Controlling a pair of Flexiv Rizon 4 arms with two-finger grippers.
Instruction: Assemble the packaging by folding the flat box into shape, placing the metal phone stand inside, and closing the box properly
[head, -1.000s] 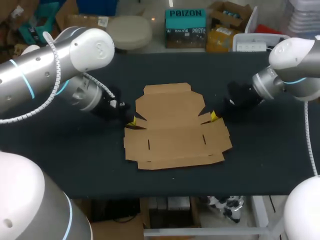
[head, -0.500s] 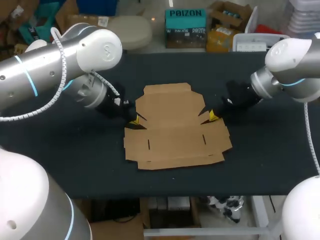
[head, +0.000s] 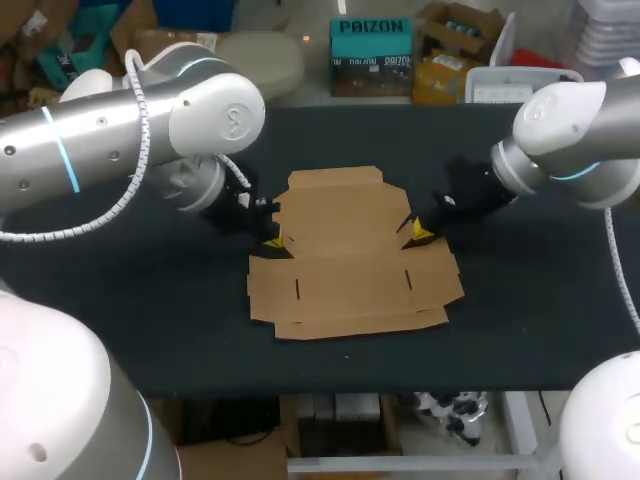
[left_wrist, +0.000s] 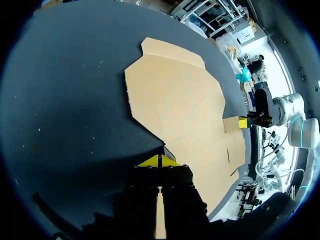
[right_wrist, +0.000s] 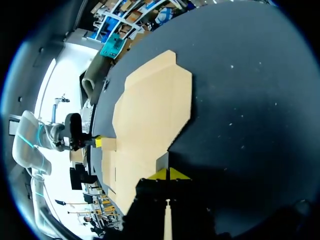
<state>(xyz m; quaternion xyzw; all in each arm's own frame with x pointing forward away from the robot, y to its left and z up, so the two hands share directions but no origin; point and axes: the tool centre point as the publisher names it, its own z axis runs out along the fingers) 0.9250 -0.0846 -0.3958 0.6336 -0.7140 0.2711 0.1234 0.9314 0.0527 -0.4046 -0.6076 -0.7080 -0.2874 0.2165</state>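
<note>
**While the flat box (head: 345, 250) lies unfolded, my left tool (head: 272, 240) and right tool (head: 418, 231) sit at its two side notches**

As the head view looks down, the flat box lies spread out in the middle of the dark tabletop (head: 150, 320), plain brown, with the small flaps at its side notches tilted up. My left arm comes in from the left, and its tool's yellow tips rest at the notch in the box's left edge. My right arm comes in from the right, with its tips at the matching notch on the right edge. Each arm's dark wrist hides a patch of tabletop just outside the cardboard.

In the left wrist view, my left tool (left_wrist: 159, 161) has its yellow tips pressed together, right at the near edge of the flat box (left_wrist: 185, 110). I cannot tell whether any cardboard is caught between them. The sheet stretches ahead over the tabletop (left_wrist: 75, 100), and my right tool (left_wrist: 243, 122) shows at its far edge.

In the right wrist view, my right tool (right_wrist: 169, 174) is likewise closed tip to tip, at the near edge of the flat box (right_wrist: 145, 115). Dark tabletop (right_wrist: 240, 100) lies beside it, and my left tool (right_wrist: 98, 142) is at the far edge.
</note>
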